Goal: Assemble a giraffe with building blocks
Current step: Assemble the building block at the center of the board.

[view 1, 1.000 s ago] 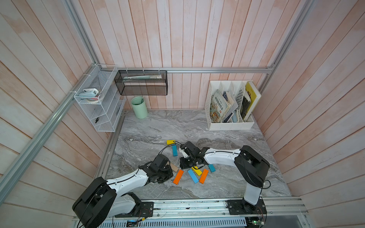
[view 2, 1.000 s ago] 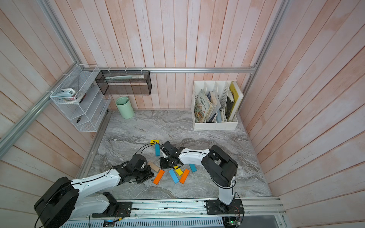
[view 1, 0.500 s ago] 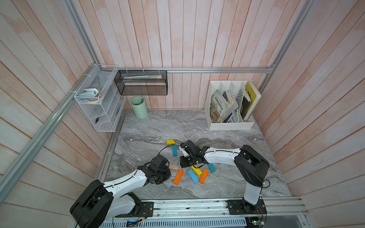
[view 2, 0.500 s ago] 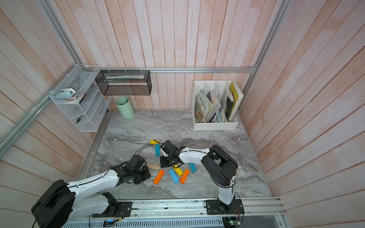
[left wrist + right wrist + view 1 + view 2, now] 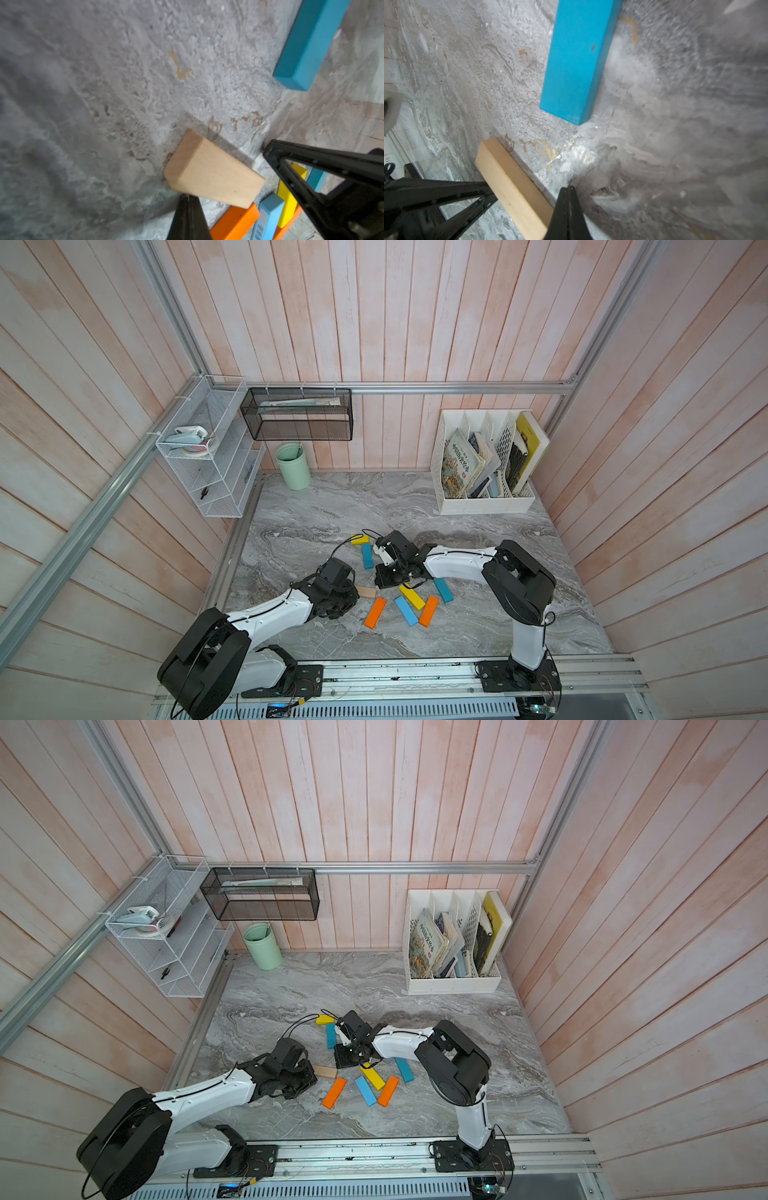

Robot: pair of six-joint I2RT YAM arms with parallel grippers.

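Of the giraffe, a yellow block (image 5: pixel 360 539) lies crosswise at the far end of a teal block (image 5: pixel 367 556). The tan block (image 5: pixel 365 592) (image 5: pixel 212 178) lies flat nearer the front. My left gripper (image 5: pixel 188 197) is shut and empty, its tip against the tan block's long side. My right gripper (image 5: pixel 568 189) is also shut and empty, its tip on the table close beside the same block (image 5: pixel 512 187). Loose building blocks lie in front: orange (image 5: pixel 375 612), light blue (image 5: pixel 406 610), yellow (image 5: pixel 412 596), orange (image 5: pixel 429 610) and teal (image 5: pixel 443 589).
A white file rack (image 5: pixel 486 502) with books stands at the back right. A green cup (image 5: pixel 294 466) stands at the back left, under a black mesh basket (image 5: pixel 297 414). A white wire shelf (image 5: pixel 208 472) hangs on the left wall.
The left arm has shifted slightly beside the tan block. The tan block has turned to lie nearly straight left-right, the other blocks lie where they were and both grippers stay shut.
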